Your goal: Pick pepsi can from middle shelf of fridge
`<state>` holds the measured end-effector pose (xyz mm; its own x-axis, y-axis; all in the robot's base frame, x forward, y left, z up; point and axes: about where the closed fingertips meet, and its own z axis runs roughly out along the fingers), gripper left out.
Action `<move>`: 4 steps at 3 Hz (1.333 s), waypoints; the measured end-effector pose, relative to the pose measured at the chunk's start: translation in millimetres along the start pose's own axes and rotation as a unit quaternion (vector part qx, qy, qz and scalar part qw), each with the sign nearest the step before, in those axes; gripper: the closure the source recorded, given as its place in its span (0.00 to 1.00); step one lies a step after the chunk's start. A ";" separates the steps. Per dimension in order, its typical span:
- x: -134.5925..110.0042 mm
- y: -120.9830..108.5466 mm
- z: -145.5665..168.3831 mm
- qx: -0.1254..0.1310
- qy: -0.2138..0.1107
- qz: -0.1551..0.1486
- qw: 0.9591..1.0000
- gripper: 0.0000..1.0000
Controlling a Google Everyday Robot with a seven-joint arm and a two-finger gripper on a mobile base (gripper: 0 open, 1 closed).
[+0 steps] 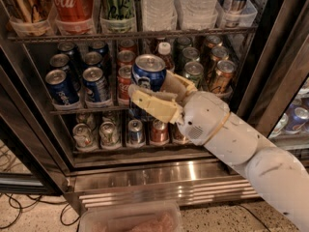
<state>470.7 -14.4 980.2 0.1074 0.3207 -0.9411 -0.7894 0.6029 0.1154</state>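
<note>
The blue aluminium pepsi can with the silver top (148, 72) is clasped between the cream fingers (153, 105) of the two-finger gripper (150, 87). The gripper is placed before the centre of the thin dark wire middle shelf (82, 111) of the tall dark-framed fridge (273, 57). The can's long axis is held upright, across the fingers, with one finger on its near left side and the other on its far right. The can is judged to be off the rack, nearer than the red cans (124, 79) behind it. Withdrawal would be made toward the near right, along the arm.
</note>
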 end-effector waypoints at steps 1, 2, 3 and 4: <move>10.7 16.3 -21.6 -0.040 0.037 0.026 0.998 1.00; 21.6 26.7 -23.1 -0.059 0.058 0.025 0.996 1.00; 22.0 28.1 -22.9 -0.064 0.058 0.024 0.996 1.00; 23.7 37.0 -20.6 -0.090 0.061 0.016 0.994 1.00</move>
<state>431.6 0.4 955.6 0.0161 0.2403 -0.9706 -0.8875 0.4505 0.0968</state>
